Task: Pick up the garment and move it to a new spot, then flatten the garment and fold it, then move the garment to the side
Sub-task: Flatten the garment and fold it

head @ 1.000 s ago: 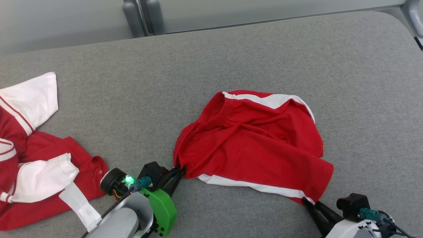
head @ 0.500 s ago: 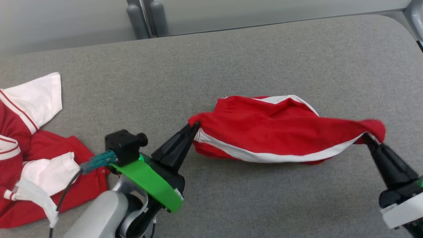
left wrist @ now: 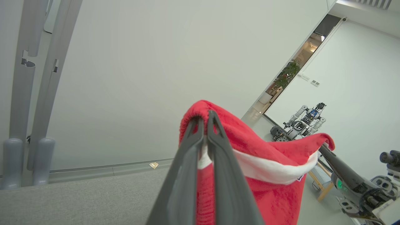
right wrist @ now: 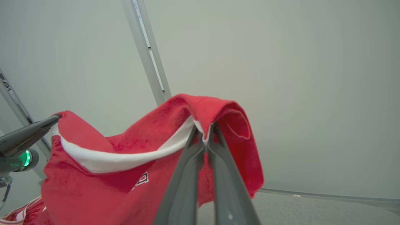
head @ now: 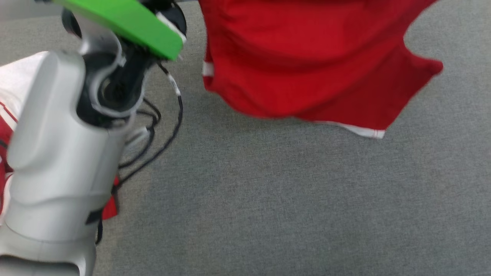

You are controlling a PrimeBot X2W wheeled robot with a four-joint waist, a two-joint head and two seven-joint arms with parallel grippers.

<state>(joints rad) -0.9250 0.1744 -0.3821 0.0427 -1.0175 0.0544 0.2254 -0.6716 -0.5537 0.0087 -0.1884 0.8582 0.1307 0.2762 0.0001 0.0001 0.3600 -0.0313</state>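
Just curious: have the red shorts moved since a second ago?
Yes. The shorts have risen off the grey surface, where they lay crumpled; now they hang above it.

**Q:** Work surface?
**A:** Table, covered in grey woven fabric, evenly lit.

**Q:** Surroundings?
**A:** Plain pale wall with a grey skirting strip. Two grey upright posts stand beyond the table's far edge. An open doorway shows a potted plant under warmer light.
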